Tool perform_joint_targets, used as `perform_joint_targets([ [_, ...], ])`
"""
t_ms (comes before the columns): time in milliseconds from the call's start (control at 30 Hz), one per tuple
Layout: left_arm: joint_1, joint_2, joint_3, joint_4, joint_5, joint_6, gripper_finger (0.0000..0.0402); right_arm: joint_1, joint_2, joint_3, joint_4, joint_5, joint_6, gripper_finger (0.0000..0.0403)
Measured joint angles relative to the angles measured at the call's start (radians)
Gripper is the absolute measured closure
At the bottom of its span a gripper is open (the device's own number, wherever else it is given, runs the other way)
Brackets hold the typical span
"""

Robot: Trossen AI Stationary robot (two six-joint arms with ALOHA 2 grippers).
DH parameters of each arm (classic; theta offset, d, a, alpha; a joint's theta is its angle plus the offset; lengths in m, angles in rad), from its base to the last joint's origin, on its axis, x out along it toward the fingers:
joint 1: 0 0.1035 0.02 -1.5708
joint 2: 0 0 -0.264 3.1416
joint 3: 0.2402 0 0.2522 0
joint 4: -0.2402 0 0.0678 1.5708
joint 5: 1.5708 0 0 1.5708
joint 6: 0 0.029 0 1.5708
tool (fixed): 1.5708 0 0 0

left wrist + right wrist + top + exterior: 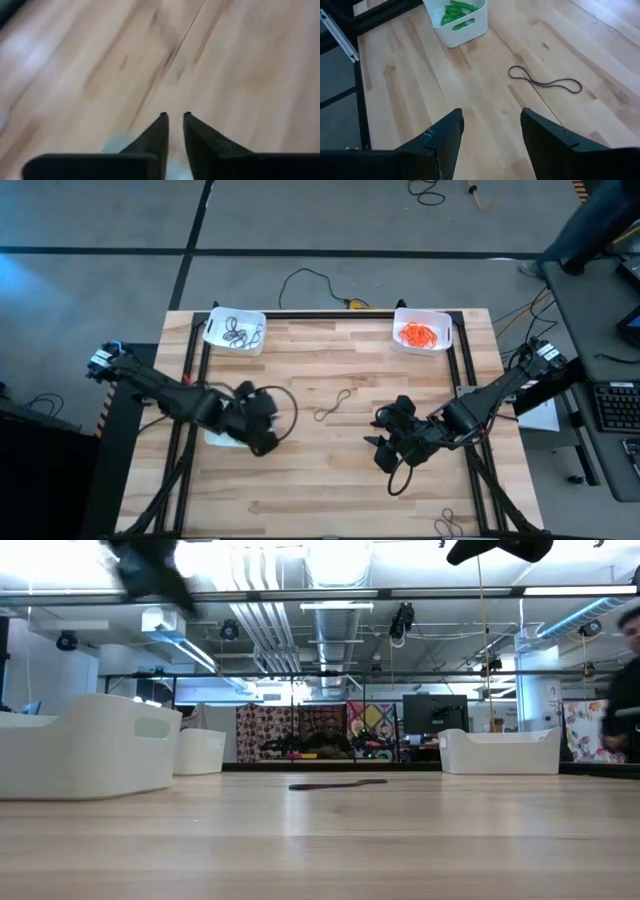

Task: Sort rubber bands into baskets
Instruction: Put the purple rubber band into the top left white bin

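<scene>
Wooden table (330, 470), baskets (235, 330) (bands (420, 334) inside)

Wooden butcher-block table top (330, 470), pale planks, dark metal frame rails (330, 312) along its edges. Grey floor (90, 220) around it, crossed by dark tape lines (300, 252); loose cables (305, 280) lie on the floor past the table's far edge. To one side a grey desk (590, 310) carrying a keyboard (615, 408).

Level view: open workshop ceiling with white ducts and pipes (275, 625), strip lights (340, 608), hanging black fixtures (402, 618). Far back, a dark monitor (435, 712) and patterned colourful panels (290, 725). A person (625, 690) stands at the room's edge, blurred.
</scene>
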State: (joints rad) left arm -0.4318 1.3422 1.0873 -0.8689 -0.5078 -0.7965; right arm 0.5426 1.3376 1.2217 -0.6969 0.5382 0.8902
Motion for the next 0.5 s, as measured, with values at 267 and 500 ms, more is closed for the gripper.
perform_joint_targets([
  [267, 0.129, 0.065, -0.061, 0.768, -0.024, 0.394, 0.0253, 0.020, 0.000, 0.061, -0.001, -0.049, 0.024, 0.0211],
  [500, 0.230, 0.274, -0.128, 1.037, 0.058, 0.411, 0.0191, 0.104, -0.001, 0.188, -0.009, -0.041, -0.018, 0.0211],
])
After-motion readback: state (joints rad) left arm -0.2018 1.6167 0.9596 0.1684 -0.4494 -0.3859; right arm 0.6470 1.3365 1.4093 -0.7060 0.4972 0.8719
